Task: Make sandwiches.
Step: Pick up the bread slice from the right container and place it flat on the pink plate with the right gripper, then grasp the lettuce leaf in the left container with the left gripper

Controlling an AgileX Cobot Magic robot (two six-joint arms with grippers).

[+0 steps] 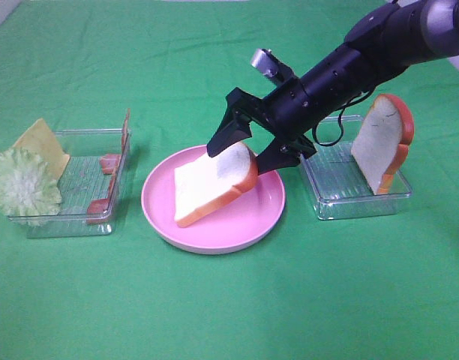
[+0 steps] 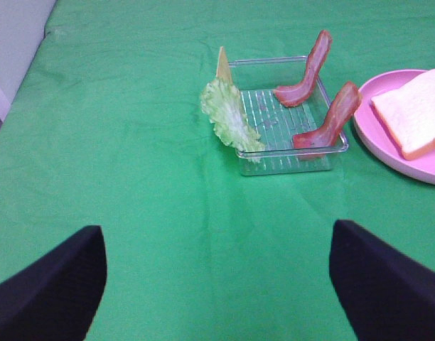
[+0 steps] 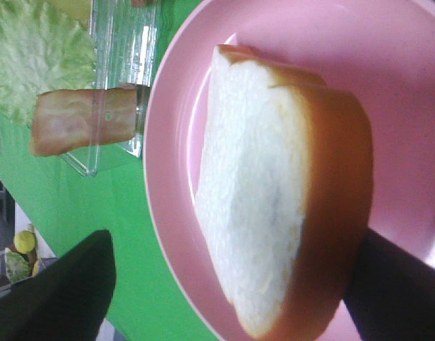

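With your right tool spread wide around the bread slice lying tilted on the pink plate, lift clear gently so neither finger drags its crust.

The right arm reaches in from the upper right of the exterior view and slants down toward the middle. Its black right gripper points down-left, fingers spread wide. The left gripper shows only in its wrist view, its dark fingers far apart.
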